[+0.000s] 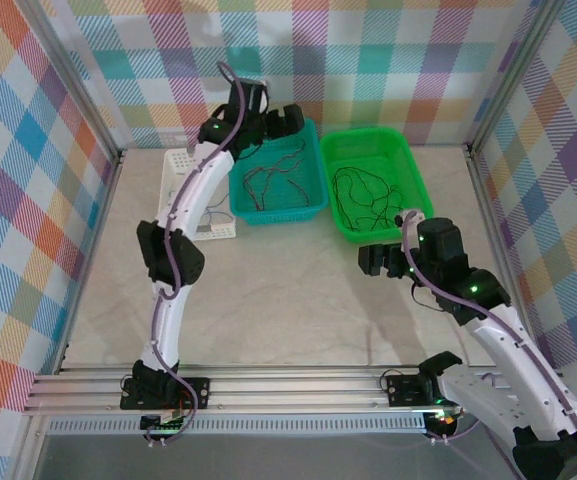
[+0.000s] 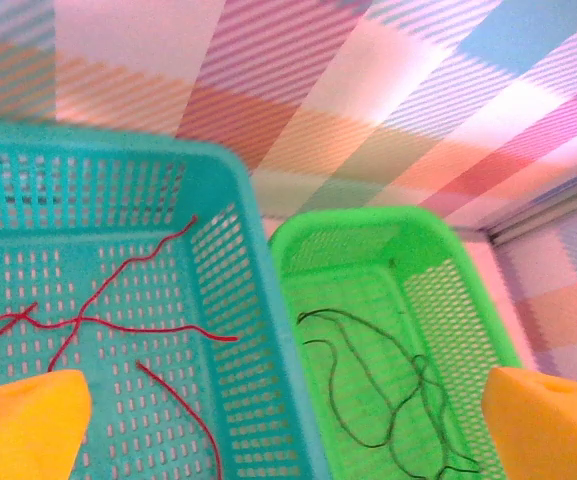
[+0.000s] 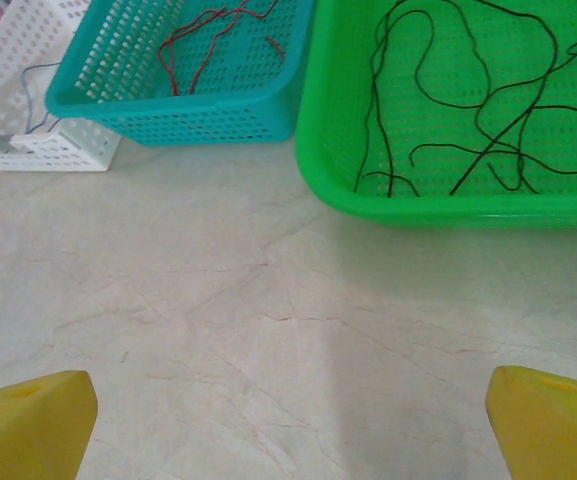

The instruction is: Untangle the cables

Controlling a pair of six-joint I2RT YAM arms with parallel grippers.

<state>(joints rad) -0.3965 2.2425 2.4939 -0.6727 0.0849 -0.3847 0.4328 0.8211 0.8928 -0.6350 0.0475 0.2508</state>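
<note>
While both grippers hang open, the cables lie in baskets.
The right gripper [image 3: 290,385] is spread wide over the table [image 3: 268,300]. Past it, black cables [image 3: 493,150] lie in the green basket [image 3: 418,210]. Red cables [image 2: 138,324] lie in the teal basket [image 2: 223,300], with the left gripper [image 2: 286,380] spread wide above.

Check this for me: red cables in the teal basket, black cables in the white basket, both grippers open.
One thing is off: the black cables lie in the green basket, as the right wrist view shows. The rest stands: the red cables are in the teal basket, and the left gripper and right gripper are open.
</note>
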